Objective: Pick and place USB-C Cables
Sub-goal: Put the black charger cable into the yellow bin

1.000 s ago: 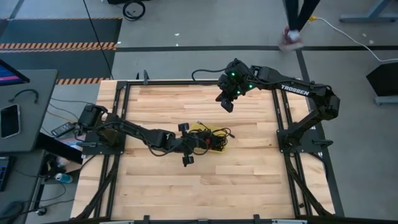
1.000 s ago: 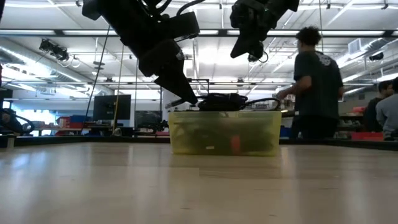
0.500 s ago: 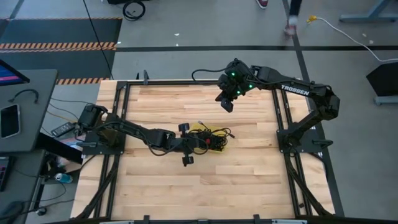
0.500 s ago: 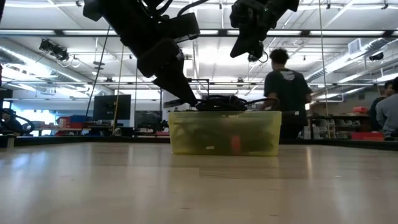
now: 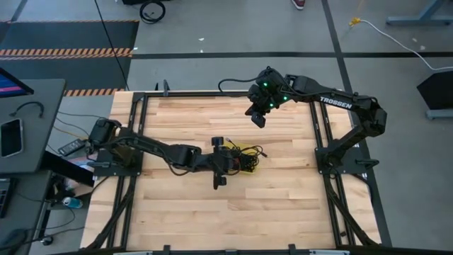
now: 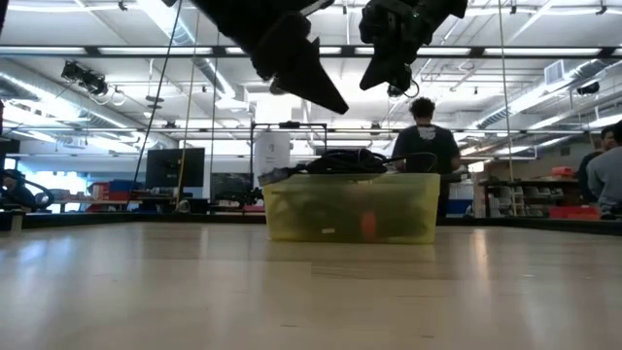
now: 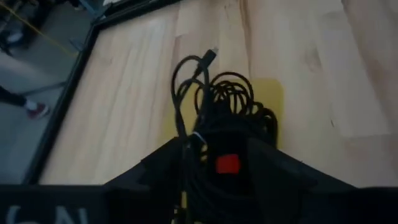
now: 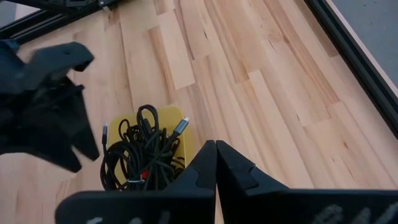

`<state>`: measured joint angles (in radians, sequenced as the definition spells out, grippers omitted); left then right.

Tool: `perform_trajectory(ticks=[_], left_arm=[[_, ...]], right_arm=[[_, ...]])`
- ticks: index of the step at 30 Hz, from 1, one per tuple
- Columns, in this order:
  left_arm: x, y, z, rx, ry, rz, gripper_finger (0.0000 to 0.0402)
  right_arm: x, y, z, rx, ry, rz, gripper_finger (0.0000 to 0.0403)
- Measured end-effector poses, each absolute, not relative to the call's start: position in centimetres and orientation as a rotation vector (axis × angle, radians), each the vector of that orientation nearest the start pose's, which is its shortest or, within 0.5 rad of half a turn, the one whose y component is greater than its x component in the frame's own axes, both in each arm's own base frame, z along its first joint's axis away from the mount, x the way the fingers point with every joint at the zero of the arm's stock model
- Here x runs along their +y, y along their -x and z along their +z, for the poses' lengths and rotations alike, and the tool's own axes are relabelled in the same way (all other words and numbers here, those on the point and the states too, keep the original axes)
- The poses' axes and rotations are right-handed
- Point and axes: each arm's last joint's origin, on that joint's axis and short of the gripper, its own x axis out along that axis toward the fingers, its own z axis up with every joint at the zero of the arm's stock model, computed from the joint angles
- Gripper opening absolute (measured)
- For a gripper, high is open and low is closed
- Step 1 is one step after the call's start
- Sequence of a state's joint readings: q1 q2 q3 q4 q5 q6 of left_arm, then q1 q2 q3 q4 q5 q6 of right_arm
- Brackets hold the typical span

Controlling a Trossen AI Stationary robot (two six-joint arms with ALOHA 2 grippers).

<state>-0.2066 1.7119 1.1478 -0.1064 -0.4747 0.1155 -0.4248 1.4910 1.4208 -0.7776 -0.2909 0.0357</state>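
Observation:
A see-through yellow bin (image 6: 350, 206) stands on the wooden table a little right of its middle (image 5: 249, 154). Black USB-C cables (image 6: 355, 158) are heaped in it above its rim; one bundle has a red tie (image 7: 227, 163). One cable plug (image 7: 210, 55) sticks out over the bin's edge. My left gripper (image 6: 328, 97) hangs open above the bin's left part, clear of the heap, its fingers slanting down over the cables (image 7: 217, 118). My right gripper (image 5: 258, 119) is shut with nothing in it, high above the table beyond the bin (image 8: 146, 155).
Black metal rails (image 5: 322, 134) frame the table on the left, right and far sides. Bare wood (image 5: 233, 219) lies on the near side of the bin. A person (image 6: 425, 141) stands beyond the table's far edge. A side desk (image 5: 21, 120) stands to the left.
My left gripper has opened and let go of the cables over the bin. It has then risen clear of the rim and shifted slightly toward the table's right. The cables stay heaped in the bin. The person behind the table has walked across the room.

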Motion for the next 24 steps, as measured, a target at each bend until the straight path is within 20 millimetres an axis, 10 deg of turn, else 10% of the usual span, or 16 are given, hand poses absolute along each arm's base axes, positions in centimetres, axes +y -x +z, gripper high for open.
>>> perform_trajectory(ticks=[24], left_arm=[[-4.5,-37.6,18.5,0.833,-0.297,0.091,0.0167]], right_arm=[[-12.1,-28.7,33.8,0.785,-0.346,-0.148,0.0006]])
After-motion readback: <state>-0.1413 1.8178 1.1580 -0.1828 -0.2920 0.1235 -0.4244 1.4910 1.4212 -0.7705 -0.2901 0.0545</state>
